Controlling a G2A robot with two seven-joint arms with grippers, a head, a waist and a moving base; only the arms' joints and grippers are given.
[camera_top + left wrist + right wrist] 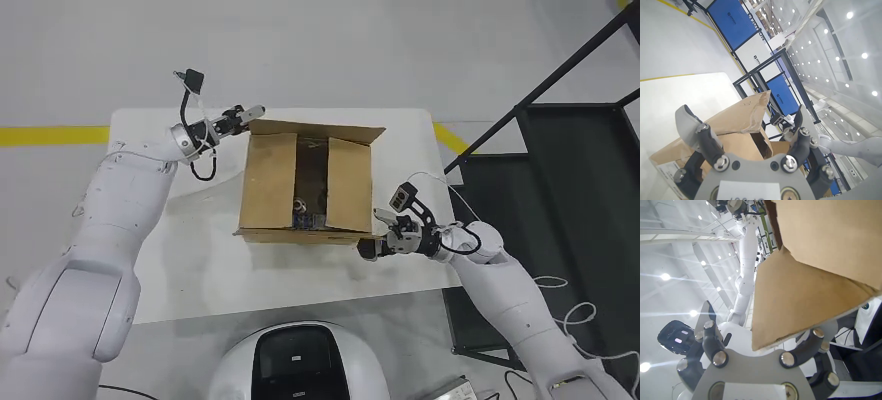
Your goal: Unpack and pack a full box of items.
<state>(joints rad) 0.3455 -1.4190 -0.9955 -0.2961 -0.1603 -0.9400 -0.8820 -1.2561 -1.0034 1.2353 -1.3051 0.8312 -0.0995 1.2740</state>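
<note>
Over on the left, a yellow line (50, 134) runs across the grey floor and meets the far left edge of the white table (190, 260). The left gripper (247, 114) sits at the far left corner of the cardboard box (268, 185). Its fingers (686, 119) are spread wide and released, with the raised corner of a flap (753, 111) just past them; I cannot tell whether either finger touches the cardboard.

The box stands upright near the middle of the table. Two broad flaps are folded inward over its top, leaving a narrow gap (311, 185) between them. Something dark lies down in that gap, too small to make out.

The right gripper (378, 232) is at the near right corner of the box, back from the table's front edge. Its jaws are released too: one finger (705, 315) stands clear of the cardboard, and a flap corner (800, 294) pokes in between the two, hiding most of the other finger.

Farthest right, a black metal frame (560, 150) stands on the floor beside the table.
</note>
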